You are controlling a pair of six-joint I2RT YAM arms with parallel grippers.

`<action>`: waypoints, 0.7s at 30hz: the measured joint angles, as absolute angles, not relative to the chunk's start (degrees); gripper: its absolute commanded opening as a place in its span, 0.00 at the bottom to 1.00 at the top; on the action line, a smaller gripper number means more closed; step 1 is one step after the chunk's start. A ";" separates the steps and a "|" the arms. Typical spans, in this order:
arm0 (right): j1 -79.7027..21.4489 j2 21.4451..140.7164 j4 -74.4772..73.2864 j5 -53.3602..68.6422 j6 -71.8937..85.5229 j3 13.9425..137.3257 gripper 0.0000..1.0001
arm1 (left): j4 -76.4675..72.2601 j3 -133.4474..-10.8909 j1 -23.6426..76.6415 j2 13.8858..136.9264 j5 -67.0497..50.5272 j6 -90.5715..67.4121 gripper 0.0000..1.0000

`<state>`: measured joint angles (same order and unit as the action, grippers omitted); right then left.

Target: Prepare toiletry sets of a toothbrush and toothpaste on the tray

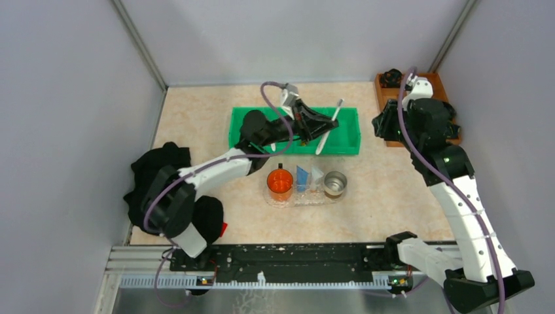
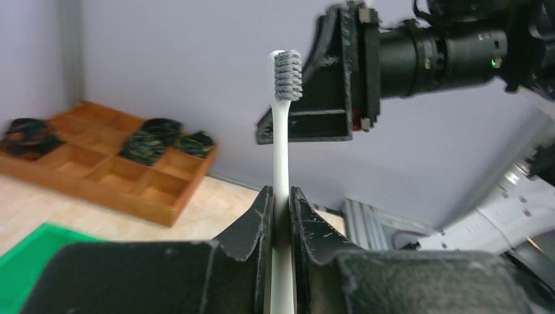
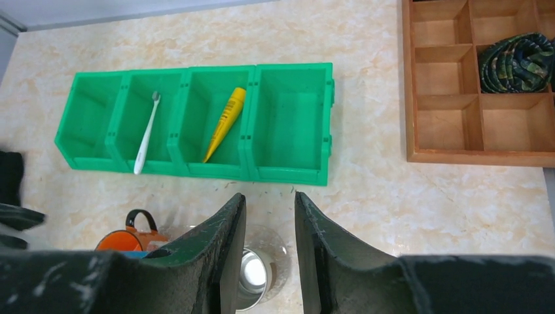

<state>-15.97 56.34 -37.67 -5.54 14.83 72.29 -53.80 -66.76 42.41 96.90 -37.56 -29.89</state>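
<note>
My left gripper (image 1: 313, 124) (image 2: 281, 190) is shut on a thin white toothbrush (image 1: 329, 127) (image 2: 281, 144), gripped along its handle and held above the green bin (image 1: 350, 140), grey bristles pointing away from the wrist. In the right wrist view a second toothbrush (image 3: 146, 131) lies in the bin's second compartment, and a yellow toothpaste (image 3: 226, 123) lies in the third. The clear tray (image 1: 307, 198) holds a blue toothpaste (image 1: 302, 176) and a pale one (image 1: 317, 175) between two cups. My right gripper (image 3: 269, 194) hangs open and empty, to the right of the green bin.
An orange mug (image 1: 280, 183) and a metal cup (image 1: 335, 184) stand at the tray's two ends. A brown wooden compartmented box (image 3: 478, 85) with dark rolled cloths sits at the back right. A black cloth heap (image 1: 157, 176) lies by the left arm's base.
</note>
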 measured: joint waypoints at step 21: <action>-15.97 52.27 -39.51 -0.71 16.14 70.43 0.33 | -51.90 -33.61 44.64 81.87 10.52 -21.30 0.11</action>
